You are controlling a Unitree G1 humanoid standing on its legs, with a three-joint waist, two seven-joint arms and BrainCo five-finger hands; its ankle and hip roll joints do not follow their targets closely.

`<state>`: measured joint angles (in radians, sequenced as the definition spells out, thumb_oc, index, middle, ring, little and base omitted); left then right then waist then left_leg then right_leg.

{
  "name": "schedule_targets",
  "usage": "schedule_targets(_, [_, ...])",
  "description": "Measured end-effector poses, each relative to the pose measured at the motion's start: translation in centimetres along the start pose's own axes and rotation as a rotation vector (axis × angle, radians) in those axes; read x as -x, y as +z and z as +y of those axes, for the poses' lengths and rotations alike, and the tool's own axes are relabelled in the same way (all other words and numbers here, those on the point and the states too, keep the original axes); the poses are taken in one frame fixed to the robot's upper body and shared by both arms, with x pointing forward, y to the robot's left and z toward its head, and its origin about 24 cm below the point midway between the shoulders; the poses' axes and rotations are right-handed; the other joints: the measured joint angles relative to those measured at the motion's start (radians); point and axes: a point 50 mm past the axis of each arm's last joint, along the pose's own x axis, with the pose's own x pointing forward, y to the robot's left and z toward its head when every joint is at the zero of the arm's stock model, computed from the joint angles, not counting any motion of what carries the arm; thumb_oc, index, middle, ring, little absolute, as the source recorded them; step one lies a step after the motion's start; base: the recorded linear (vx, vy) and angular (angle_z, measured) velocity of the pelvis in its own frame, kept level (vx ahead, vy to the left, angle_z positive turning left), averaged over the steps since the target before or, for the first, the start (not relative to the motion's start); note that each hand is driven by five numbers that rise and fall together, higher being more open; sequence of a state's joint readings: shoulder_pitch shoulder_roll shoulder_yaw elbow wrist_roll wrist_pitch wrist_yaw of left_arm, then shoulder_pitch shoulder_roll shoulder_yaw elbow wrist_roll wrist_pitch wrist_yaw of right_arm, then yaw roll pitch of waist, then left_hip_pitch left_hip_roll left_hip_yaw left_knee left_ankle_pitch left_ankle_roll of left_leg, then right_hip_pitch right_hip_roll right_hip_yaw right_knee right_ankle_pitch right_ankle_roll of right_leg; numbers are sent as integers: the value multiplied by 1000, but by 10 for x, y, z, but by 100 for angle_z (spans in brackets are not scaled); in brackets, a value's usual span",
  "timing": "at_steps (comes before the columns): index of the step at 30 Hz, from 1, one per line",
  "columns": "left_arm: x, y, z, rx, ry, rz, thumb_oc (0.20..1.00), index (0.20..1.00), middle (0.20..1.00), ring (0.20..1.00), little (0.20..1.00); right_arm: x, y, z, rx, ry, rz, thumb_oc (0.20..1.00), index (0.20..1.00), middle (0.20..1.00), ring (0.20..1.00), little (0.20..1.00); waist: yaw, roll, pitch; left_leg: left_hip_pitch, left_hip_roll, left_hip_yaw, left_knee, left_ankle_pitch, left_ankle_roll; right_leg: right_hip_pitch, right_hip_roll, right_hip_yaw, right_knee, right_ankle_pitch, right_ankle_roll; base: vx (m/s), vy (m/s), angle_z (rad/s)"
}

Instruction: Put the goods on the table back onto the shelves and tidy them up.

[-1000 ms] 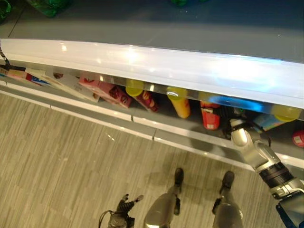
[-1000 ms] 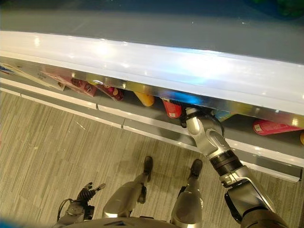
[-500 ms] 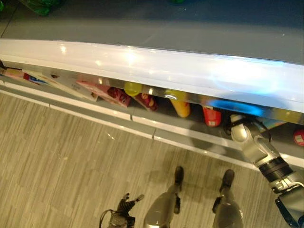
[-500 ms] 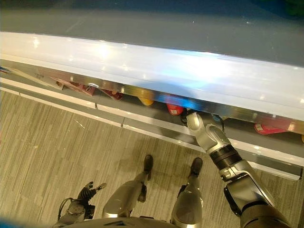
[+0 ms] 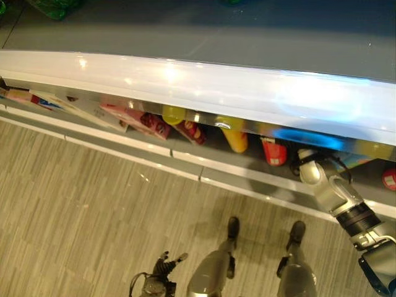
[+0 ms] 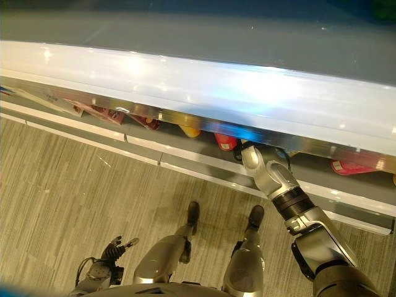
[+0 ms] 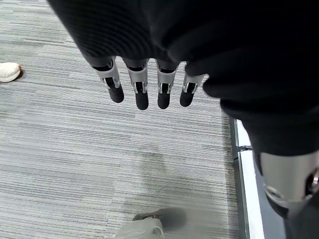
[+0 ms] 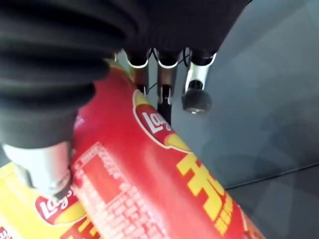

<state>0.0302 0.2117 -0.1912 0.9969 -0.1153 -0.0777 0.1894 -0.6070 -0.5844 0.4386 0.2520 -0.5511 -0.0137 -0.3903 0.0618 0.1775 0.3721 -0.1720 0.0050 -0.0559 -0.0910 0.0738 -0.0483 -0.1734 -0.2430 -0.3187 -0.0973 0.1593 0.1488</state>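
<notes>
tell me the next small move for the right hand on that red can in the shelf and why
Probably open the fingers and draw the right hand straight back out. In its wrist view the fingers and thumb are curled round the red can, which lies beside a yellow can over the grey shelf, so it looks placed. The left hand hangs open over the floor.

Silver dark-tipped fingers [image 7: 140,92], ribbed black cover

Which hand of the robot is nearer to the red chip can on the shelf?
The right hand: its fingers lie against the red chip can. The left hand hangs low over the floor.
</notes>
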Motion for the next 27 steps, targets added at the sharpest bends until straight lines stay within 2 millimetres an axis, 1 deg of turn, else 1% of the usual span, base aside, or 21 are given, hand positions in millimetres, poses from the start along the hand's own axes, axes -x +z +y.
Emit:
schedule_targets(4, [-2,5,0,0,0,-13,1000,1000,1000,1000,1000,-1,1,-1,1,-3,-3,200,200,200,200,200,-1,0,0,-1,0,8,0,0,0,-5,0,6,0,0,0,2,-4,-4])
schedule_targets(8, [-2,5,0,0,0,-13,1000,1000,1000,1000,1000,-3,1,-3,3,-11,-7,200,200,200,200,200,-3,0,0,-5,0,16,0,0,0,-14,1,17,0,4,0,1,-3,-6])
schedule_targets(13, [-4,11,0,1,0,-28,1000,1000,1000,1000,1000,-4,-3,-5,22,-14,-2,200,200,200,200,200,-3,0,0,-4,1,17,0,0,0,-14,1,18,0,4,0,0,0,0])
schedule_targets(27, [-4,14,0,1,1,-34,1000,1000,1000,1000,1000,-4,-3,-6,22,-18,-2,200,200,200,200,200,-6,-2,2,-4,1,19,0,0,0,-15,5,21,0,5,-1,0,0,0])
